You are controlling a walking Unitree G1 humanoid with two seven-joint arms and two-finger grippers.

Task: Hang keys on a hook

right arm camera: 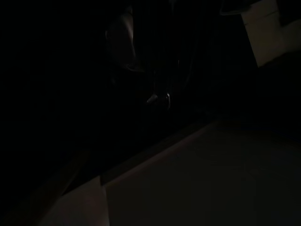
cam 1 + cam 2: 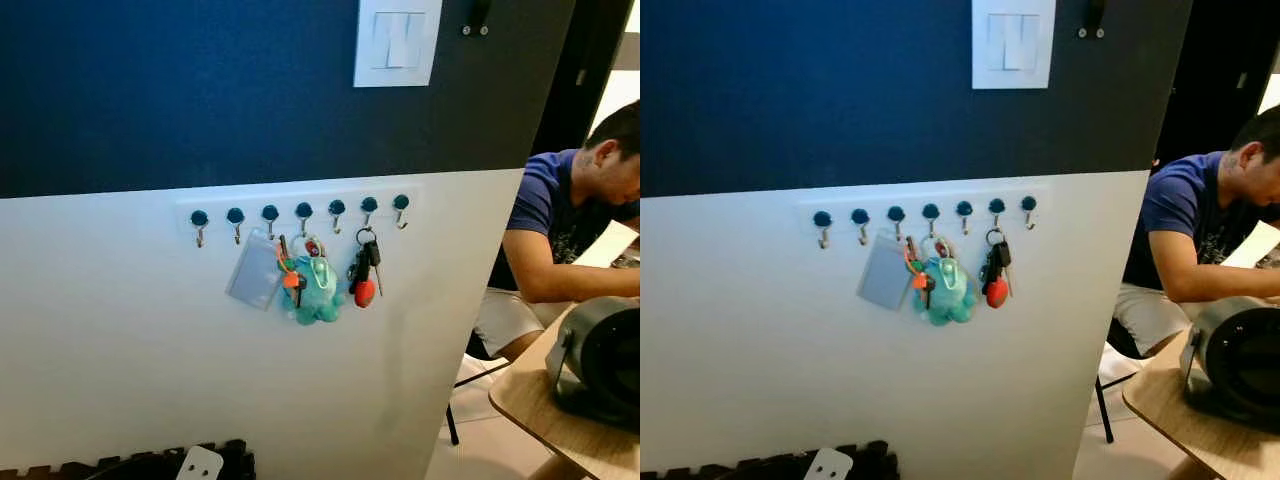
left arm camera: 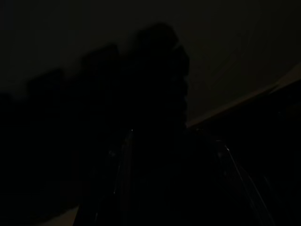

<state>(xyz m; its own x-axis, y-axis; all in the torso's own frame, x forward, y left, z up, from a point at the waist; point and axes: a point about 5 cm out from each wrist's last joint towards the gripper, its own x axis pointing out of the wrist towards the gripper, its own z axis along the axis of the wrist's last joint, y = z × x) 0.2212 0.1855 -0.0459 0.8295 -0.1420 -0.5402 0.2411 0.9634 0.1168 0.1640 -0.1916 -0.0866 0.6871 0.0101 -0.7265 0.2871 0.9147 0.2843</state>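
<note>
Wall, navy above, white below: hook rail (image 2: 300, 212) of seven hooks. Keys (image 2: 365, 268) hang on the sixth hook from my left, beside a teal plush keyring (image 2: 314, 290). My grippers' finger state: cannot tell, wrist views dark.

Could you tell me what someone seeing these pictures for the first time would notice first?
The eye goes to the row of hooks on the white lower wall, where a teal plush keychain hangs in the middle, a clear card holder to its left and a bunch of keys with a red fob to its right. Next comes the person in a blue shirt seated at the wooden table on the right.
</note>
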